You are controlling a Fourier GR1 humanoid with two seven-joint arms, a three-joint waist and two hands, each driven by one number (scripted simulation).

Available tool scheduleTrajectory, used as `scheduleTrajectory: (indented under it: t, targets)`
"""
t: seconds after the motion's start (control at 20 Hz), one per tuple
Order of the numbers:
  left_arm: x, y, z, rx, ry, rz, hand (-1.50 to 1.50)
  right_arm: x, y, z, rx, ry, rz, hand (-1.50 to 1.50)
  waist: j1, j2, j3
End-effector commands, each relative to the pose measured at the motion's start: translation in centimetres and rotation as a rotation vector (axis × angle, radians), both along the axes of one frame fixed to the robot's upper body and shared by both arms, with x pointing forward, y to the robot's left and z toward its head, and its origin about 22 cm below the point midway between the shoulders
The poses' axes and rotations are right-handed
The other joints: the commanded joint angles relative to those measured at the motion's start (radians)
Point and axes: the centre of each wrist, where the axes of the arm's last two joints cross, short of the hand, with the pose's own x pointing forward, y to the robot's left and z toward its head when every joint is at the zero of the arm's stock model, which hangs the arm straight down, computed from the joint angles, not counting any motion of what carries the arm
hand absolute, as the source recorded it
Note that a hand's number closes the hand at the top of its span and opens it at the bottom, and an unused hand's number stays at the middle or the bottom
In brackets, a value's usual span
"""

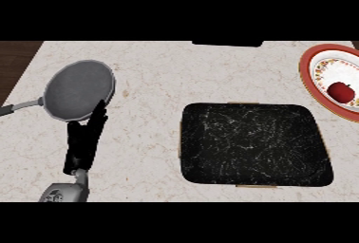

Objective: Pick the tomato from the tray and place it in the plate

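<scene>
the counter (pixel 161 71) carries a dark tray (pixel 254 144) with nothing in it, a grey pan (pixel 79 90) and, at the right edge, the plate (pixel 324 78). the tomato (pixel 341 90) sits in the plate, so only a clean retreat seems needed. the left hand (pixel 85 137) rests edge-on, fingers straight, holding nothing. the right hand is out of view.

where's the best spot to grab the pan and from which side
Probably the handle: it sticks out left of the pan, long and thin, while the bowl is wide and flat. Come from above with the left hand, which rests just below the pan.
</scene>
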Motion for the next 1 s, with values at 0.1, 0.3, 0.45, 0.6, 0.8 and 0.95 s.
scheduleTrajectory:
  t: [0.1,0.3,0.45,0.6,0.8,0.95]
  targets:
    - [-0.6,-0.8,0.2,-0.001,-0.028,-0.018,0.00,-1.3,-0.7,-1.1,-0.018,0.007,-0.019,-1.50,0.008,0.000,0.001]
    - [-0.1,-1.1,0.1,0.003,0.008,-0.005,0.00,-0.8,0.9,-3.2,-0.088,0.031,-0.044,-1.50,-0.002,-0.002,-0.001]
    - [-0.2,-0.4,0.2,0.012,0.003,-0.011,0.00,-1.3,-0.5,-1.4,-0.074,0.024,-0.073,-1.50,0.006,0.000,0.000]
    - [-0.1,-0.2,0.6,0.005,-0.016,-0.011,0.00,-1.7,-1.6,0.2,-0.089,0.055,-0.081,-1.50,0.011,0.002,0.000]
    - [0.2,0.7,0.3,0.005,-0.015,-0.022,0.00,-2.1,-0.8,-2.2,-0.099,0.061,-0.133,-1.50,0.011,0.006,0.001]
    - [-0.2,-0.7,0.2,0.001,-0.005,-0.012,0.00,-2.9,-1.7,-1.8,-0.135,0.070,-0.133,-1.50,0.007,0.003,0.002]
